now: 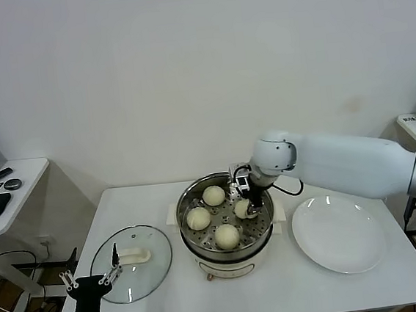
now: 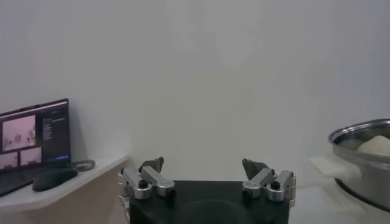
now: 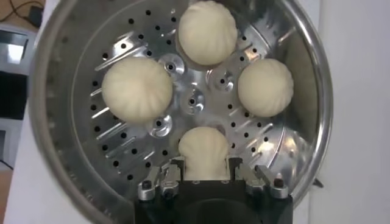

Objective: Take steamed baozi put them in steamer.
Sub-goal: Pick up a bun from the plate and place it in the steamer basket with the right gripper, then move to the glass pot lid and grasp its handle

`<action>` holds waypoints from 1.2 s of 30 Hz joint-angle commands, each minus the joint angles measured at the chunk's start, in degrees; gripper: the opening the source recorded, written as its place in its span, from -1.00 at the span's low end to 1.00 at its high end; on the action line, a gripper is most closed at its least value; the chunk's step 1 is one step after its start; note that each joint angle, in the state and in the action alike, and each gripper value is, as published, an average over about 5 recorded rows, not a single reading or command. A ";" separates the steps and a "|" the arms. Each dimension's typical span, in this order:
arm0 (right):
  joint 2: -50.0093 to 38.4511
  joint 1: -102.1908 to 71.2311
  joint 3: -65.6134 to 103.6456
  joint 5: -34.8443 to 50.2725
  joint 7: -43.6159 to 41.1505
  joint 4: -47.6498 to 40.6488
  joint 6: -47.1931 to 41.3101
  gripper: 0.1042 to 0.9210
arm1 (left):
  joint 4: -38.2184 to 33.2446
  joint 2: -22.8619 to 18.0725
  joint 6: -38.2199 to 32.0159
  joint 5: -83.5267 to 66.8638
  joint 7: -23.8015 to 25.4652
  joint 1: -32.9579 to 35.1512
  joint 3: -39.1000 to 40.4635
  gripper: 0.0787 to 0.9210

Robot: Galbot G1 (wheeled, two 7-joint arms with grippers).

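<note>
The steamer (image 1: 185, 202) stands mid-table with its perforated tray (image 3: 122, 140) showing. Four cream baozi lie in it: three free ones (image 3: 207, 31) (image 3: 136, 90) (image 3: 265, 87) and a fourth (image 3: 204, 152) resting on the tray between my right gripper's fingers. My right gripper (image 3: 204, 171) reaches down into the pot at its right side (image 1: 248, 209), with its fingers pressed against both sides of that bun. My left gripper (image 1: 93, 279) is held high over the table's front left corner, open and empty (image 2: 204, 167).
A round glass lid (image 1: 130, 263) with a white handle lies on the table left of the steamer. A flat white plate (image 1: 339, 233) lies to its right with nothing on it. A side desk (image 1: 9, 193) with a mouse stands far left.
</note>
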 commanded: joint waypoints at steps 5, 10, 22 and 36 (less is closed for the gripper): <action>-0.42 -1.31 1.45 -0.08 0.64 0.25 -0.30 -0.07 | -0.06 0.34 0.02 0.06 0.03 -0.11 0.13 0.77; -3.08 1.29 2.62 1.20 0.48 3.81 -0.40 0.26 | -0.05 0.57 0.01 0.23 0.09 -0.28 0.52 0.77; -22.24 -6.98 16.25 4.58 15.20 21.15 1.36 0.76 | -0.26 0.73 -0.16 0.16 0.18 -0.73 0.99 0.77; -25.86 -97.66 92.60 -3.05 45.42 31.62 30.98 0.76 | -1.32 0.45 0.06 0.86 0.56 -1.27 1.96 0.77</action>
